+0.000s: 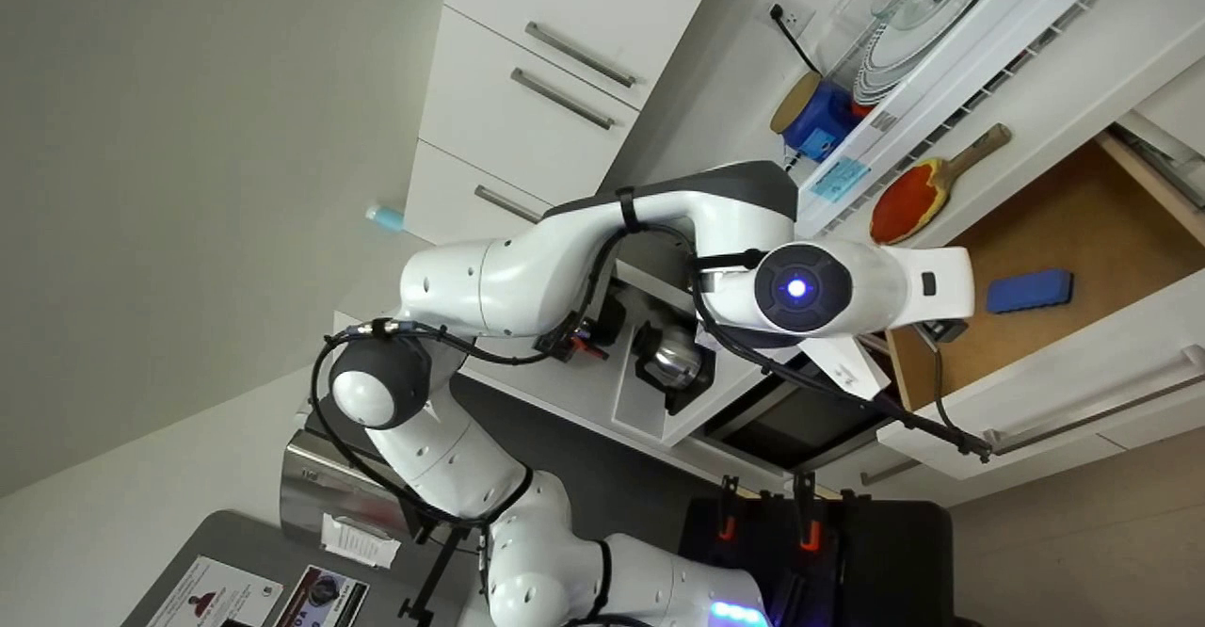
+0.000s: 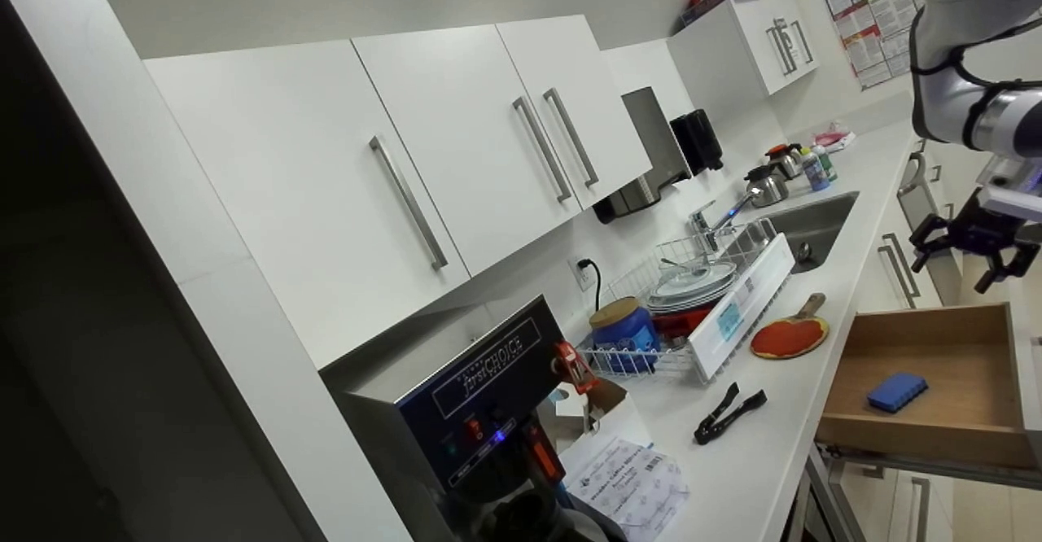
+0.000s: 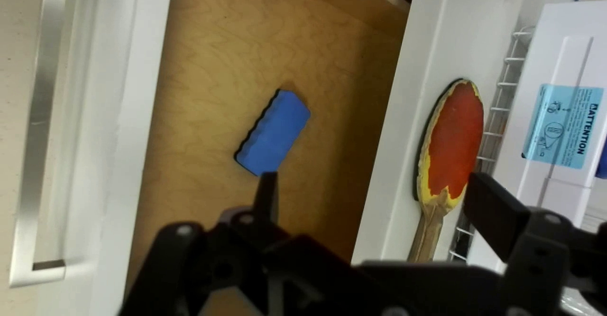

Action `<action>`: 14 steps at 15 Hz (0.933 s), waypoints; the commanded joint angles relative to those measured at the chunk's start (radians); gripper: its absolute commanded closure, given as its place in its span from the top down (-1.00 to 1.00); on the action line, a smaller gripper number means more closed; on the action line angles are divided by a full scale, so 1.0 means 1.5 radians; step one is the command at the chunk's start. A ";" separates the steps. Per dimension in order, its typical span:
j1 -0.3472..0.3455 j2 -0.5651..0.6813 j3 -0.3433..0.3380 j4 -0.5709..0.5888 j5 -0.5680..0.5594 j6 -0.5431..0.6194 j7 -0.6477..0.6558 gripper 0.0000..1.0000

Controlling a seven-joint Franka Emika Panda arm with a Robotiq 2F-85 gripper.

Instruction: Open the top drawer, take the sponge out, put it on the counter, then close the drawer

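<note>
Pale kitchen counter [image 2: 745,473] borders the pulled-out top drawer [image 2: 920,442], where the blue sponge [image 3: 274,133] lies flat inside. Clear of it, the gripper [image 3: 373,183] has its fingers spread wide. A light-blue label [image 3: 562,126] on a white panel [image 3: 530,176] reads "ATTENTION"; a dark-fronted countertop machine [image 2: 492,395] bears "firstCHOICE".

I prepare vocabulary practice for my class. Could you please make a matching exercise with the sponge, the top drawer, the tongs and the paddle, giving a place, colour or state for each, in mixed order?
1. sponge
2. top drawer
3. tongs
4. paddle

A. black, on the counter
B. inside the drawer
C. red with yellow edge
D. pulled open

Pairs: 1-B, 2-D, 3-A, 4-C
</note>
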 commanded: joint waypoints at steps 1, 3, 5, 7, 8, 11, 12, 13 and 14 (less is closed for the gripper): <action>0.004 -0.002 -0.009 -0.001 -0.001 -0.003 0.001 1.00; 0.006 -0.003 -0.010 -0.007 0.014 0.007 0.020 1.00; 0.013 -0.008 -0.007 -0.018 0.054 0.018 0.044 1.00; 0.031 -0.008 -0.009 -0.026 0.081 0.038 0.090 1.00; 0.041 -0.007 -0.011 -0.028 0.079 0.048 0.114 1.00; 0.085 -0.010 -0.014 -0.043 0.066 0.123 0.178 1.00; 0.103 -0.009 -0.016 -0.048 0.052 0.150 0.202 1.00; 0.119 -0.006 -0.016 -0.050 0.037 0.169 0.227 1.00; 0.135 -0.004 -0.014 -0.052 0.027 0.198 0.251 1.00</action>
